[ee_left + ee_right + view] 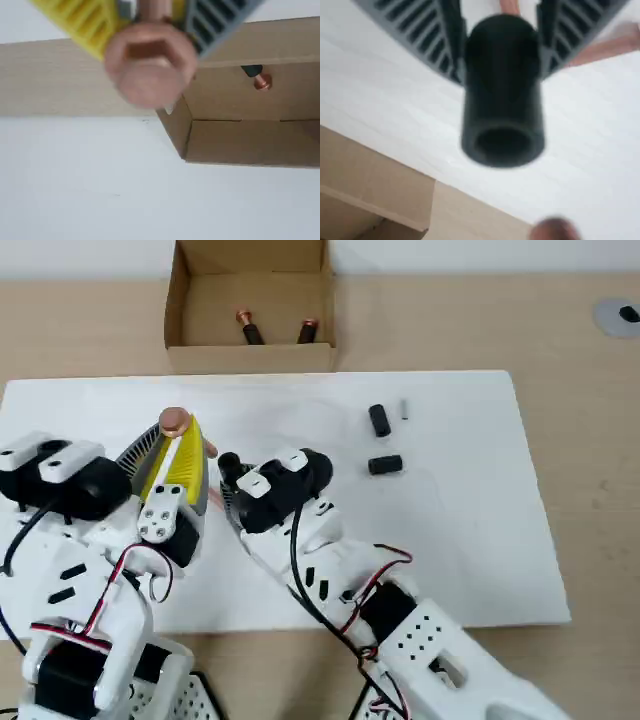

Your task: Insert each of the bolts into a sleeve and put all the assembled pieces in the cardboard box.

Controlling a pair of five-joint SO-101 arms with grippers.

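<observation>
My left gripper (178, 432), with one yellow finger and one grey one, is shut on a copper bolt (175, 422); its hexagonal head (150, 65) faces the left wrist camera. Just to the right of it, my right gripper (231, 472) is shut on a black sleeve (229, 466), whose open bore (502, 142) shows in the right wrist view. The cardboard box (250, 358) stands beyond the mat and holds two assembled pieces (247, 326) (308, 331). Two loose black sleeves (379, 420) (385, 465) lie on the mat to the right.
A white mat (470, 540) covers the wooden table. A small grey pin (404, 408) lies near the loose sleeves. A round grey fitting (618, 316) sits in the tabletop at the far right. Both arm bases crowd the near edge.
</observation>
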